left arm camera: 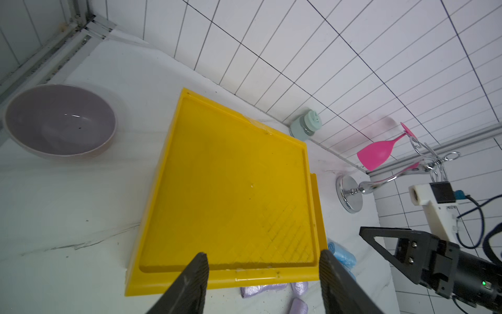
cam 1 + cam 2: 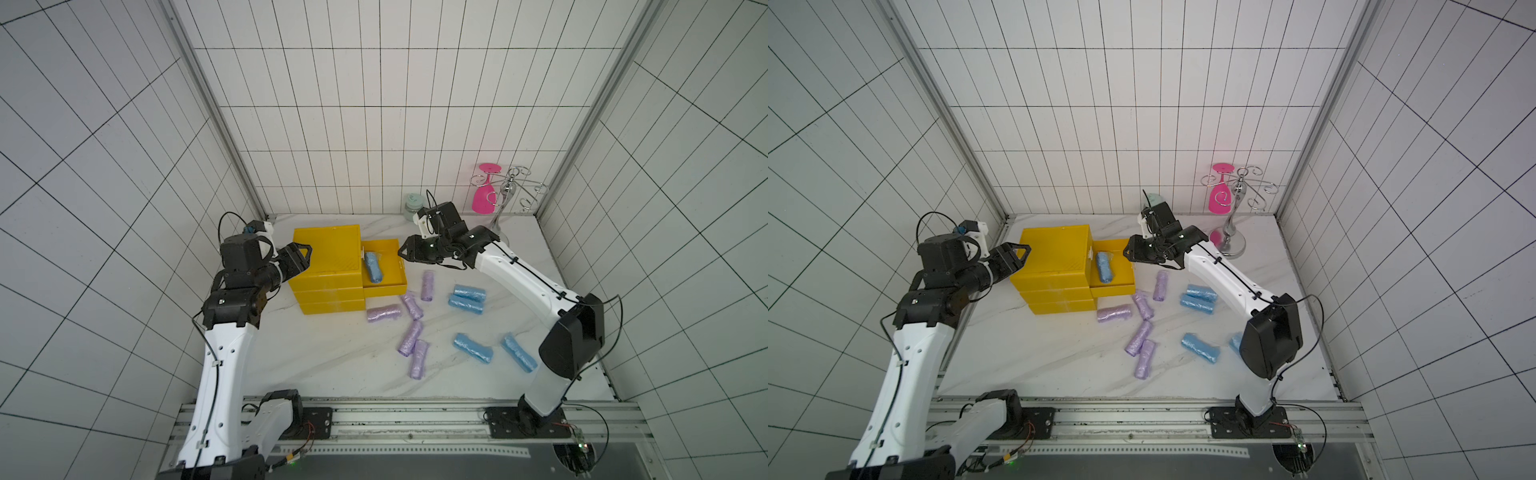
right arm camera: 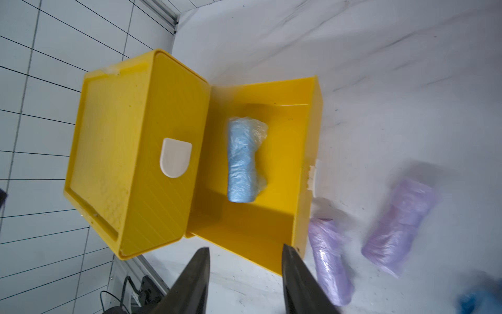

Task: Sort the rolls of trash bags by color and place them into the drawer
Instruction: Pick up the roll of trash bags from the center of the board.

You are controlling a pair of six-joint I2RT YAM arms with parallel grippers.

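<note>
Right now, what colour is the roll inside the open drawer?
Light blue; the roll shows best in the right wrist view.

One blue roll (image 2: pixel 1236 341) sits half hidden — behind the right arm (image 2: pixel 1271 340).

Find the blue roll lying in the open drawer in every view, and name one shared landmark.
In both top views: blue roll lies in the open drawer, just left of centre.
Left wrist: not visible; the yellow cabinet hides the drawer's inside.
Right wrist: near centre, inside the drawer.
Landmark: the cabinet's yellow top.
</note>
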